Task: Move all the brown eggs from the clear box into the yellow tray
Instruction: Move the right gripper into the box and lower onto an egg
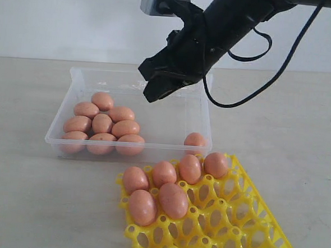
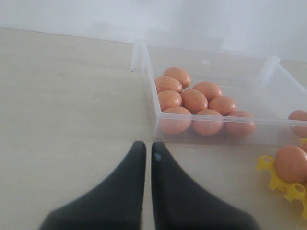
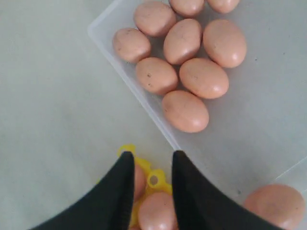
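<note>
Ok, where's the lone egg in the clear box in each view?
Exterior view: lone egg, in the clear box's near right corner.
Left wrist view: cut off at the frame edge, past the egg pile.
Right wrist view: frame corner, apart from the egg pile.
Shared landmark: the egg pile.

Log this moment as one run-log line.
right gripper: open, empty, raised over clear box | left gripper: shut, over table beside box | brown eggs: ten in box, six in yellow tray

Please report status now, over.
Right gripper open, empty, raised near clear box. Left gripper shut, empty. Six brown eggs in yellow tray, ten in box. Nothing blocks.
</note>
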Controlling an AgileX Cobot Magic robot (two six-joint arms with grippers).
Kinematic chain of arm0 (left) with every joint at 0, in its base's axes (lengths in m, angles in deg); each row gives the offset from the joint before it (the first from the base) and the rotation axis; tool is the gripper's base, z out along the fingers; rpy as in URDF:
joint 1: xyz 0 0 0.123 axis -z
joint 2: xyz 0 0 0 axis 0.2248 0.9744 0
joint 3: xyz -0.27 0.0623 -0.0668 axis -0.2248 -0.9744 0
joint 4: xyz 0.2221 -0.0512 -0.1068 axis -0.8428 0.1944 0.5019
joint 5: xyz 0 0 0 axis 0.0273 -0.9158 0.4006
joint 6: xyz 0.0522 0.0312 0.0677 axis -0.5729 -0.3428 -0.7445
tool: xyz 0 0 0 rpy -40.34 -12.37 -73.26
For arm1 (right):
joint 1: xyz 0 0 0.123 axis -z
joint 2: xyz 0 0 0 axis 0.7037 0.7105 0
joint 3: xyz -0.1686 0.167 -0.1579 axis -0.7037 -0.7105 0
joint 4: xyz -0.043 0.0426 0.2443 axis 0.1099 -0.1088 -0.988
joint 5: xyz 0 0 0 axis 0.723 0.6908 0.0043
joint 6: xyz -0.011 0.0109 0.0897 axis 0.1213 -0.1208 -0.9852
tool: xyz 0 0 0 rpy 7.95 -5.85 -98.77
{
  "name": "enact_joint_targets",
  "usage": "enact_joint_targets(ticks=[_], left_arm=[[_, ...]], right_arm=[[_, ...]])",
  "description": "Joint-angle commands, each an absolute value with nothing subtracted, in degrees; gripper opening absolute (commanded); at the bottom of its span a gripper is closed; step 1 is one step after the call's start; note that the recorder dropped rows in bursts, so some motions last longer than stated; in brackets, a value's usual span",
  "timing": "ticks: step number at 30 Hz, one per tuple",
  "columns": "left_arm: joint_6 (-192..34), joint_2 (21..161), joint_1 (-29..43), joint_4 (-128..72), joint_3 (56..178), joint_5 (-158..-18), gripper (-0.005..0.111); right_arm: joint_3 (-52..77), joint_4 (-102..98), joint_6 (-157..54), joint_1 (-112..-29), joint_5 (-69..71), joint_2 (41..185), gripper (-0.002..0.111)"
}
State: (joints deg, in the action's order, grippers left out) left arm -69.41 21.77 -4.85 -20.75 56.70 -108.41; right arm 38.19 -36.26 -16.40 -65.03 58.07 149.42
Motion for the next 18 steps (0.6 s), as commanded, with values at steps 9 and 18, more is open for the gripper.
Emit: enact_joint_targets(ticks=[9, 18], left_arm=[[-69.7, 22.0, -4.7, -21.0, 56.5, -107.9, 0.004], [-69.7, 22.0, -4.7, -21.0, 56.5, -107.9, 0.004]], right_arm=[[38.5, -16.1, -11.1, -76.8, 51.4, 154.4, 0.050], [38.5, -6.0, -13.1, -79.8, 40.8, 157.7, 0.050]])
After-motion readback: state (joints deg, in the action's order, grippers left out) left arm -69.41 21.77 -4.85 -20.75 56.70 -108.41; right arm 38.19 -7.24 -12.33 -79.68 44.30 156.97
